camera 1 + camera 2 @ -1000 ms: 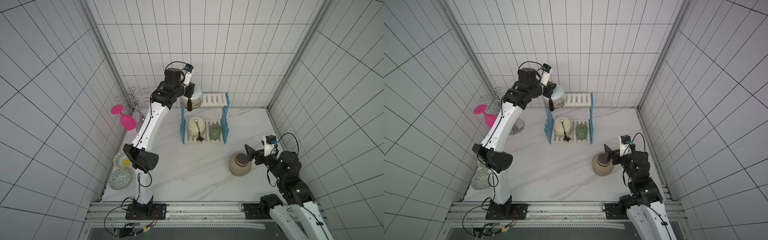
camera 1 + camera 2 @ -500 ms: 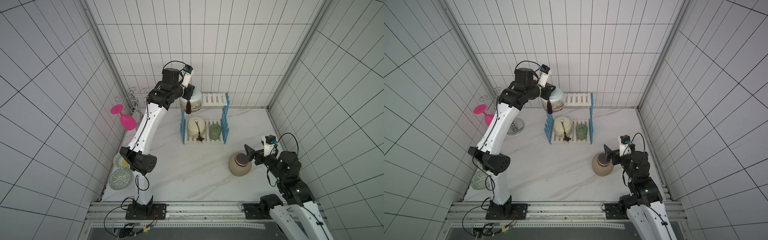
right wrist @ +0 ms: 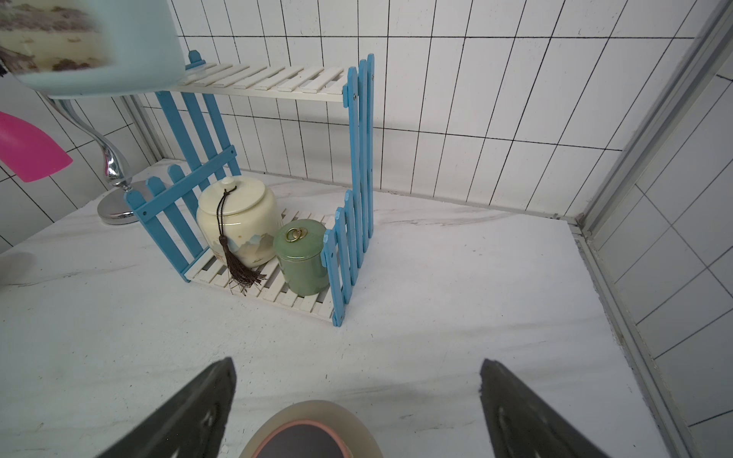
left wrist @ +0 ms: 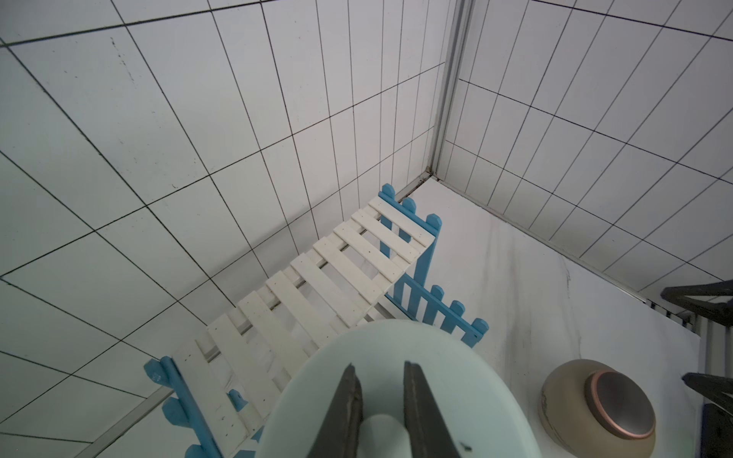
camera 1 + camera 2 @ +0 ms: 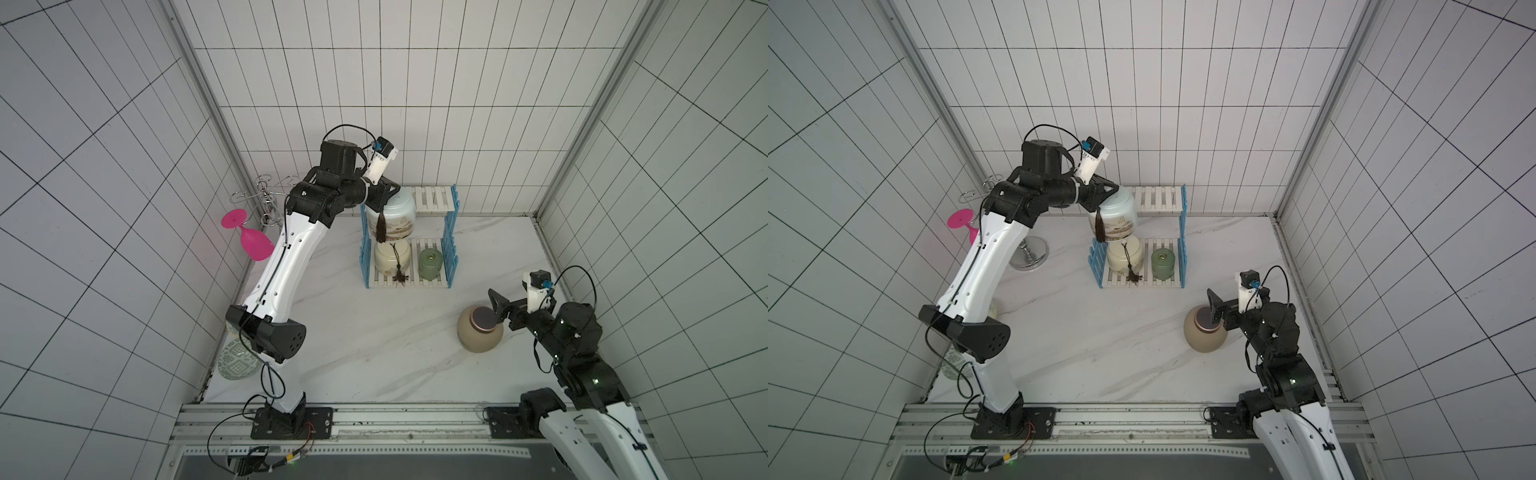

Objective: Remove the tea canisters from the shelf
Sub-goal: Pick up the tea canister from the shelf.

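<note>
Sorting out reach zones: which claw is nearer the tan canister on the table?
Right. The right claw hangs open right at the tan canister; the left claw is away by the shelf top, shut on the pale-blue canister by its knob.

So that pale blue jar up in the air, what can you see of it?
The jar is glossy pale-blue ceramic, round-shouldered, with a tan landscape band painted round its belly and a domed lid. A dark tassel hangs down its side. The left hand is shut on the lid's knob, holding it roughly upright in the air by the shelf's top board. Nothing else seems to touch it.
</note>
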